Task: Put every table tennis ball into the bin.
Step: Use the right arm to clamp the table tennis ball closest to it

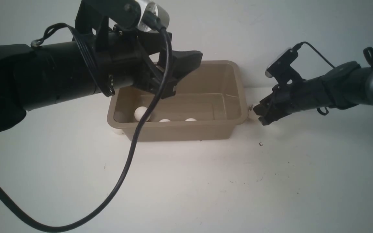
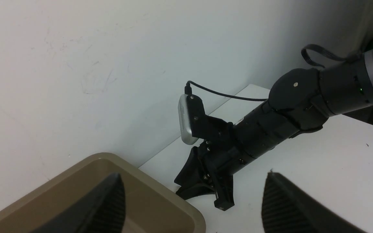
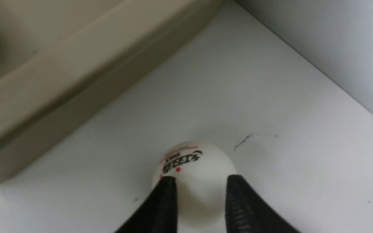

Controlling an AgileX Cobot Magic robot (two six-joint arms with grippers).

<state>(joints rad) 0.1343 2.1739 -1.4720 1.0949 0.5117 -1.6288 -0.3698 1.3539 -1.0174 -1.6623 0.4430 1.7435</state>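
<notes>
The taupe bin (image 1: 176,125) stands at the middle of the white table, against the back wall. Three table tennis balls (image 1: 140,113) (image 1: 164,120) (image 1: 190,119) lie inside it. Another ball (image 1: 118,131) peeks out at the bin's left outer corner. My right gripper (image 1: 260,117) is low on the table just right of the bin. In the right wrist view it (image 3: 201,178) is partly open at a printed ball (image 3: 189,161) resting on the table beside the bin's rim (image 3: 76,64). My left gripper (image 2: 193,174) hangs open and empty above the bin's (image 2: 160,186) middle.
The white back wall (image 1: 270,29) runs close behind the bin and the right gripper. The left arm's black cable (image 1: 121,174) loops down in front of the bin to the table. Small dark specks (image 1: 261,144) mark the tabletop.
</notes>
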